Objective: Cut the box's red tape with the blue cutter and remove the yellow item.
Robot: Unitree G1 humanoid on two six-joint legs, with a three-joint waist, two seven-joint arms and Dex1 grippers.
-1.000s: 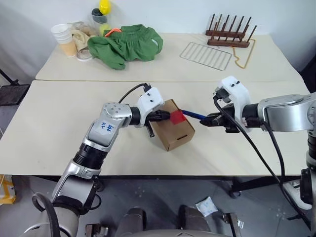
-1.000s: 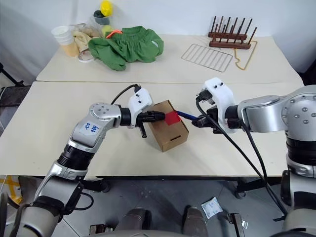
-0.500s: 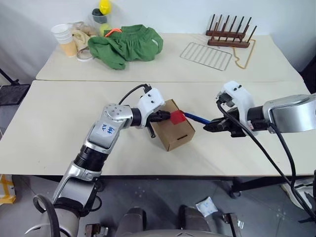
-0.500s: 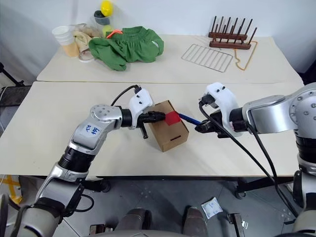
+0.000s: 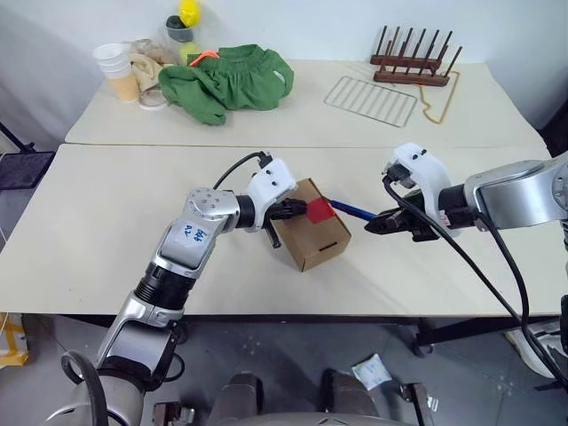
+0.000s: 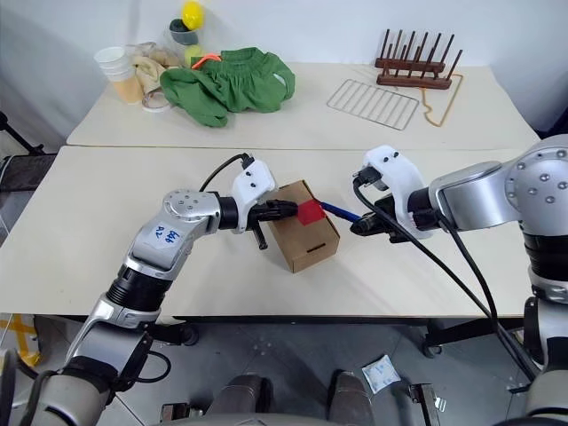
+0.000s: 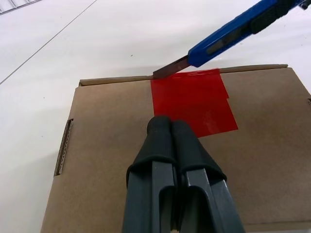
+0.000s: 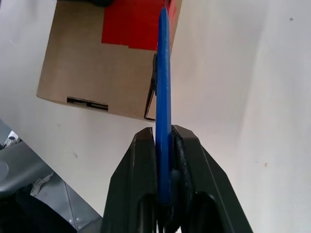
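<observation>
The brown cardboard box [image 5: 311, 240] sits at the middle of the near table with the red tape [image 5: 319, 211] on its top edge. My left gripper [image 5: 295, 209] is shut, and its tips [image 7: 165, 125] press on the box top just beside the tape [image 7: 192, 99]. My right gripper [image 5: 383, 222] is shut on the blue cutter [image 5: 353, 210], which points toward the box. The cutter's blade [image 7: 170, 67] touches the box edge at the tape's far side. In the right wrist view the cutter [image 8: 163, 92] runs from between the fingers to the tape [image 8: 129, 22]. The yellow item is in view on the far table.
The far table holds a green cloth [image 5: 226, 78], stacked cups [image 5: 114, 67], a smooth yellow ball-shaped object [image 5: 187, 12] on a container, a wire rack [image 5: 370, 99] and a wooden peg rack [image 5: 410, 67]. A seam [image 5: 133, 145] divides the two tables.
My right wrist has tilted a little with the cutter, whose blade stays at the tape. The left gripper and the box have not moved.
</observation>
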